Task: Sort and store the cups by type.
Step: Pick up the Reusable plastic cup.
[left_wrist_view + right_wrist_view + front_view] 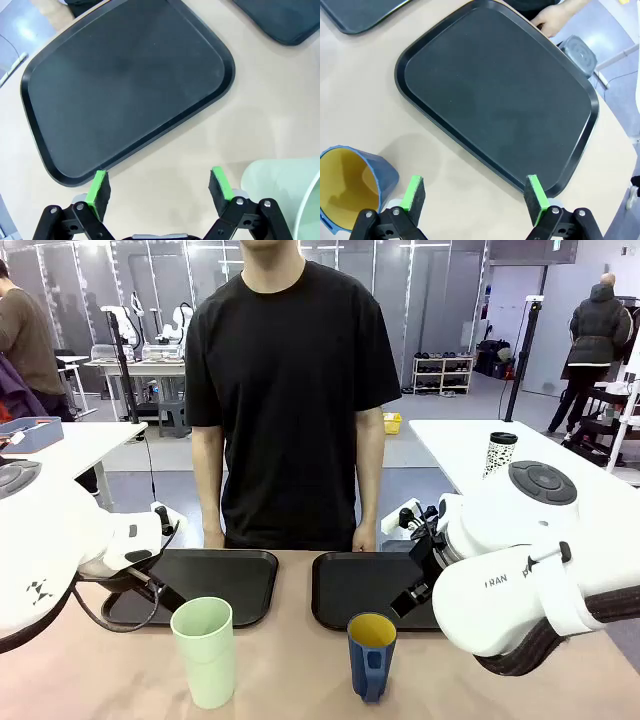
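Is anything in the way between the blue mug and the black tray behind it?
No, nothing visible. Only bare table lies between the blue mug and the right tray.

Left tray (240,580), right tray (350,585), lidded cup (500,452)

The trays (232,585) look matt black plastic, the tumbler (205,650) smooth plastic, the tabletop (290,680) matt.

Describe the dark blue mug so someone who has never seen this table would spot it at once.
Start at the tan table and find the black tray on the robot's right. The mug stands on bare tabletop just on the robot's side of that tray. Unlike the taller pale green tumbler to its left, it is short, dark blue, yellow inside, with a handle.
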Available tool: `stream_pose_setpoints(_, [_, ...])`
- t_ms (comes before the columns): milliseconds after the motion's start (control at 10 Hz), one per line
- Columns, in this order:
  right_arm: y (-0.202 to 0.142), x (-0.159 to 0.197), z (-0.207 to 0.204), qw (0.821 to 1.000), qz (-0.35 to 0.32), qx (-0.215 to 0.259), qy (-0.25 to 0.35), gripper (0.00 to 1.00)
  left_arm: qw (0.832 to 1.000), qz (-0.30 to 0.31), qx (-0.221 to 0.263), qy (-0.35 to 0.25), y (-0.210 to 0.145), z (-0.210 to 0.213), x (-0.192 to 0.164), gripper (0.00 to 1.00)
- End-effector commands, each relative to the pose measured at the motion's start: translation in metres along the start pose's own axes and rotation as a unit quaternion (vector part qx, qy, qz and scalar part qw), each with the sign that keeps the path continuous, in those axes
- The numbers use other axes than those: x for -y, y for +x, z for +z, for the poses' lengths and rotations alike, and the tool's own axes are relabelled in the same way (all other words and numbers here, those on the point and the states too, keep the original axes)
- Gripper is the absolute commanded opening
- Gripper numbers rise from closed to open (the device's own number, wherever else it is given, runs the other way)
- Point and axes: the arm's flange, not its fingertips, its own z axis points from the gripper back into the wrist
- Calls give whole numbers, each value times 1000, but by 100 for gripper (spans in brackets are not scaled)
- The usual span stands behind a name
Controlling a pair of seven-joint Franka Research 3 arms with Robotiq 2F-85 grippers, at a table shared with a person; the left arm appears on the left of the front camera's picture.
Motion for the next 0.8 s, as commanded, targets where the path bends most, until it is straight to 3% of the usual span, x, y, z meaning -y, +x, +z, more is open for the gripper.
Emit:
stream_pose_setpoints(0, [0, 0, 0, 1000, 0, 0, 0, 100, 1000, 0, 0, 0, 0, 0, 0, 100])
stream_pose_setpoints(700, [0, 0, 0, 1000, 0, 0, 0, 100, 1000, 0, 0, 0, 0, 0, 0, 100])
